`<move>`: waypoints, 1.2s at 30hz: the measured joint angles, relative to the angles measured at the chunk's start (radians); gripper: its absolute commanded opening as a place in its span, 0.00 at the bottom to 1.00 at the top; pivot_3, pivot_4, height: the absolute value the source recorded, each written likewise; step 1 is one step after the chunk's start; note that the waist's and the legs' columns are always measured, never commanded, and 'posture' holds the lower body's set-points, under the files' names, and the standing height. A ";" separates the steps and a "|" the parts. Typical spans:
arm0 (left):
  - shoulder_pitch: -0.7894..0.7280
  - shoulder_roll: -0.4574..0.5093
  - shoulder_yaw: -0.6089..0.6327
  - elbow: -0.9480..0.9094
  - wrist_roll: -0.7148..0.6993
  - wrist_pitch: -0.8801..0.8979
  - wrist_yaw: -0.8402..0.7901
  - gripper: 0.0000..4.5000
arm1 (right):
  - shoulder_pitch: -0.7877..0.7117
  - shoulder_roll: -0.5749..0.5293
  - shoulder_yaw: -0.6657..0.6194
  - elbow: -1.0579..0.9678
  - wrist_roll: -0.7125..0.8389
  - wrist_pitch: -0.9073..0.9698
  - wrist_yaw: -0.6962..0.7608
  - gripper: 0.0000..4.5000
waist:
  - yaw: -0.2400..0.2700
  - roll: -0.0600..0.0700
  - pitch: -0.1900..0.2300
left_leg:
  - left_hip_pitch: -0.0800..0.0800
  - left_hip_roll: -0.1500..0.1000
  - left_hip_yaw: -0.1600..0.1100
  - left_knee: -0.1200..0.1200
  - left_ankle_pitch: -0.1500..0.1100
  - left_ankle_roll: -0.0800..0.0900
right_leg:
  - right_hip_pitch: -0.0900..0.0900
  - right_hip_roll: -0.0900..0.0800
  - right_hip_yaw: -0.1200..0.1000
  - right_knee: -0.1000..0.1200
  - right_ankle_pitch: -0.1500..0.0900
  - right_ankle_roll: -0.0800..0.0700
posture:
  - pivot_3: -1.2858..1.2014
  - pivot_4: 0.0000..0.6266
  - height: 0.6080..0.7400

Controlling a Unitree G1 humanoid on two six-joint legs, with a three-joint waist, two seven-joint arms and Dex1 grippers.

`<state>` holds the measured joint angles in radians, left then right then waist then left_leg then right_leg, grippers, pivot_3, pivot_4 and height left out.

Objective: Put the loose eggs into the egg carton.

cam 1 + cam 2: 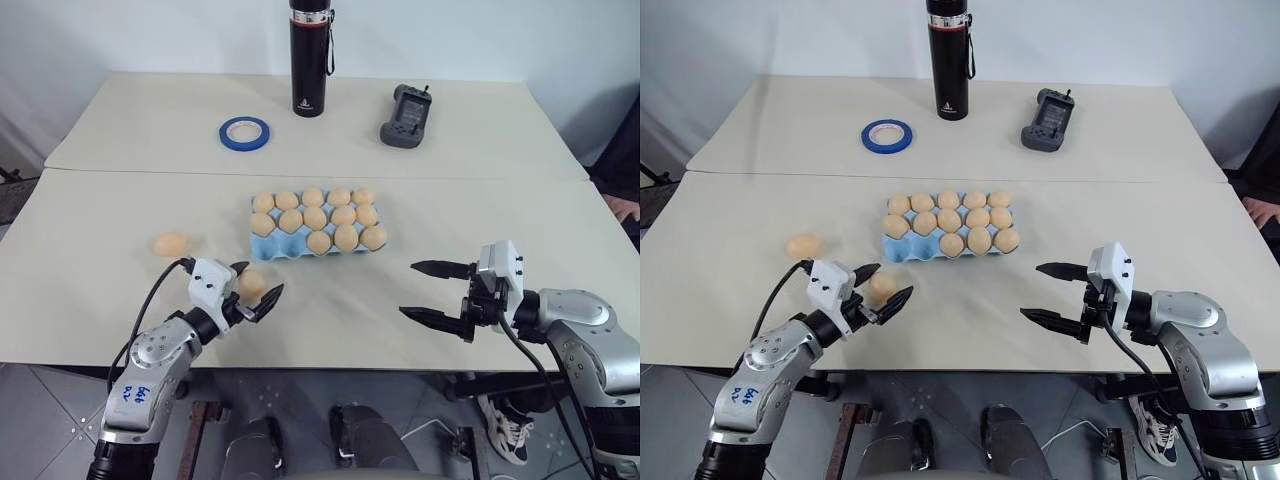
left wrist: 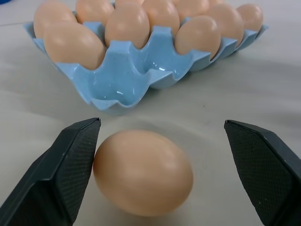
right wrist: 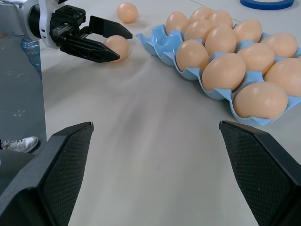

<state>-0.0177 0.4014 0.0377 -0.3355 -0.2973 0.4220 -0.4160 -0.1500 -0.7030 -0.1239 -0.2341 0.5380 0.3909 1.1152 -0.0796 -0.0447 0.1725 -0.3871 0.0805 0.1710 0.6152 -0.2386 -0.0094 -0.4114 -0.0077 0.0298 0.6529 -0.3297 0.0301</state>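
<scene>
Head stereo pair: looking forward and down over the tabletop (image 1: pixel 100 330), egg carton (image 1: pixel 262 249) central in both. Left wrist camera: sitting low and very close before the carton's open corner cup. Right wrist camera: facing the carton from farther back, sharing it.

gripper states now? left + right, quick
Left gripper: open, fingers either side of a loose egg on the table, not closed on it.
Right gripper: open, holding nothing, above the table.
</scene>
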 measured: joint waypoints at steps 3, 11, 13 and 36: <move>0.000 0.000 -0.017 0.000 0.017 0.016 0.006 0.86 | 0.000 0.000 0.001 -0.001 0.000 0.000 -0.006 1.00 | 0.000 0.000 0.000 | 0.000 0.000 0.000 0.000 0.000 0.000 | 0.000 0.000 0.000 0.000 0.000 0.000 | 0.52 0.24 1.00; 0.000 0.000 -0.016 -0.001 0.042 0.014 0.020 0.42 | 0.000 0.003 0.010 -0.001 0.000 0.000 -0.012 1.00 | 0.000 0.000 0.000 | 0.000 0.000 0.000 0.000 0.000 0.000 | 0.000 0.000 0.000 0.000 0.000 0.000 | 0.52 0.24 1.00; 0.000 0.000 -0.016 -0.007 0.041 0.015 0.020 0.40 | 0.000 0.012 0.012 0.000 0.000 -0.004 -0.012 1.00 | 0.000 0.000 0.000 | 0.000 0.000 0.000 0.000 0.000 0.000 | 0.000 0.000 0.000 0.000 0.000 0.000 | 0.52 0.24 1.00; -0.321 -0.192 -0.092 0.146 0.078 0.006 0.097 0.38 | 0.039 0.151 0.107 0.093 -0.030 -0.139 0.008 1.00 | 0.011 0.000 0.000 | 0.000 -0.001 0.000 0.000 0.002 0.004 | 0.000 0.000 0.000 0.000 0.001 0.002 | 0.52 0.24 1.00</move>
<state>-0.3389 0.2097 -0.0544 -0.1898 -0.2194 0.4282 -0.3191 -0.1114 -0.5523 -0.0174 -0.1414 0.5083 0.2519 1.1237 -0.0684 -0.0447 0.1725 -0.3870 0.0795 0.1712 0.6154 -0.2362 -0.0059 -0.4111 -0.0075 0.0303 0.6531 -0.3286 0.0320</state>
